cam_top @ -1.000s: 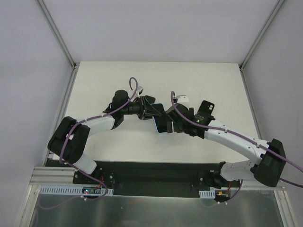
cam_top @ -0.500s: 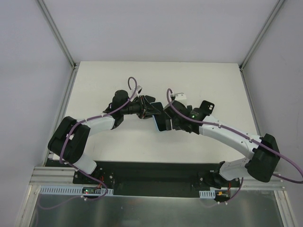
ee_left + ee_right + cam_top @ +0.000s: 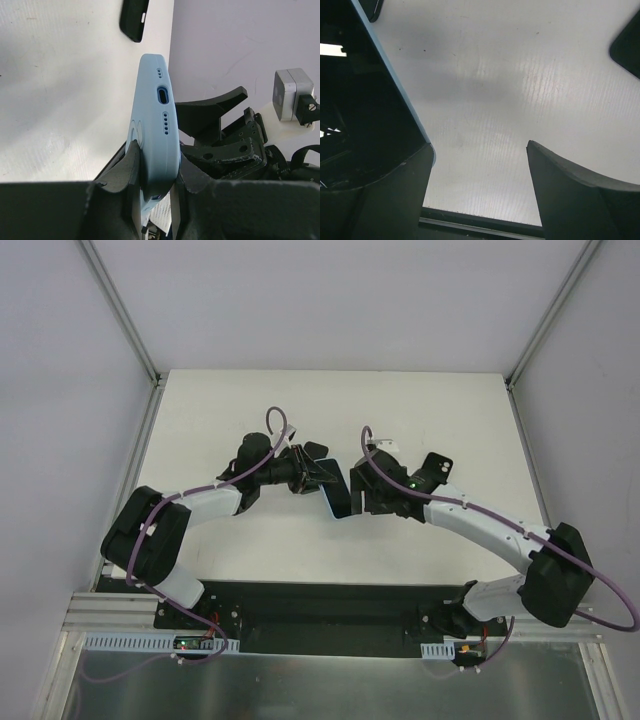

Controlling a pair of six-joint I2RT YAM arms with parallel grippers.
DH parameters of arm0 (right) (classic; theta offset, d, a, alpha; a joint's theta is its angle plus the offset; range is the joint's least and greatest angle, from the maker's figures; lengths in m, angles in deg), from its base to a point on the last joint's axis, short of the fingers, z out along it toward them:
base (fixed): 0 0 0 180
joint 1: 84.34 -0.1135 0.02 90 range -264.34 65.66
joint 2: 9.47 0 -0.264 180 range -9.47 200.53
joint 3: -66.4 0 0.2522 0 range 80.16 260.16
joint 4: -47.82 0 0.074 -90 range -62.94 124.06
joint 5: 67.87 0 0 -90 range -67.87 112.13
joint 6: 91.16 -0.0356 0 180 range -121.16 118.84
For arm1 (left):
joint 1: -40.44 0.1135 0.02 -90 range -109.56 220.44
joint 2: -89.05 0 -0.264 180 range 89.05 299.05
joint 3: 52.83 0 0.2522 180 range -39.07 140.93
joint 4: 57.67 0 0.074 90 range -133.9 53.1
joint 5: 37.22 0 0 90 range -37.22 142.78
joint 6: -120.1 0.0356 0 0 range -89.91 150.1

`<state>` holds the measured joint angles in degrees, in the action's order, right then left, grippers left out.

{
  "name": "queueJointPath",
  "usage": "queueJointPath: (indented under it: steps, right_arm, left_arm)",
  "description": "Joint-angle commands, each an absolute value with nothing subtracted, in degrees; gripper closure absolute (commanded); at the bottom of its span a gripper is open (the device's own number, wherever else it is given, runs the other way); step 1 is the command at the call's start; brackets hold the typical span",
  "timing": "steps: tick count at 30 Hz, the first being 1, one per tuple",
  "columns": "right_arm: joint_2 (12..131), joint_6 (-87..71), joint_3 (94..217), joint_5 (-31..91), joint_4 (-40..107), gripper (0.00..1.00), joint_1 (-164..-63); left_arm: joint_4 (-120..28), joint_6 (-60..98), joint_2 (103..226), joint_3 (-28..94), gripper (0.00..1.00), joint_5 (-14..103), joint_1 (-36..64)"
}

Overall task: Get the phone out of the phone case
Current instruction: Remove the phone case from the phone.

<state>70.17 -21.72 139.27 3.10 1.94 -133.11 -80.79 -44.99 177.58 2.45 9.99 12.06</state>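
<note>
My left gripper [image 3: 157, 150] is shut on the pale blue phone case [image 3: 155, 110] and holds it edge-on above the table, port end away from the wrist. In the top view the case [image 3: 331, 508] hangs between both grippers, with my left gripper [image 3: 322, 475] on its left. The phone [image 3: 355, 100] sits inside it, its glossy black screen edged by the blue rim [image 3: 395, 81]. My right gripper [image 3: 479, 145] is open, its left finger [image 3: 395, 190] against the phone's screen side and nothing between the fingers. It shows in the top view [image 3: 355, 490] right beside the case.
A black case-like object [image 3: 435, 468] lies on the white table right of the grippers, also in the right wrist view [image 3: 627, 45]. Another black object [image 3: 318, 450] lies just behind the left gripper, and shows in the right wrist view. Grey walls enclose the table.
My right gripper has moved only a little, still close to the cased phone. The left gripper has kept its hold with little movement.
</note>
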Motion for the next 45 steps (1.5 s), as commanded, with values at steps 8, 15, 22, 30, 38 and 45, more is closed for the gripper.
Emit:
queueJointPath:
  steps: [8, 15, 22, 30, 38, 45]
  right_arm:
    - [72.79, -19.09, 141.51, 8.51, -0.22, 0.18, -134.17]
    - [73.76, -19.53, 140.28, 6.57, -0.48, 0.18, -134.26]
    - [73.85, -19.53, 138.44, 4.20, -0.30, 0.18, -134.35]
    - [76.84, -21.55, 134.04, 3.94, 2.50, 0.18, -134.26]
    - [78.86, -22.43, 132.28, 5.78, 5.32, 0.18, -134.35]
    - [74.13, -24.79, 129.83, 6.83, 6.11, 0.18, -134.17]
  left_arm:
    - [-106.94, -61.59, 169.47, 7.60, 1.00, -8.05, 9.33]
    - [-101.92, -58.24, 166.93, 7.25, 1.00, -7.96, 9.33]
    - [-100.94, -58.32, 165.08, 7.25, 1.00, -8.13, 9.24]
    - [-101.21, -59.11, 163.06, 7.08, 1.00, -8.22, 9.06]
    - [-101.03, -59.55, 162.09, 7.51, 1.00, -7.69, 9.06]
    - [-98.22, -56.83, 164.10, 9.10, 1.00, -8.57, 9.15]
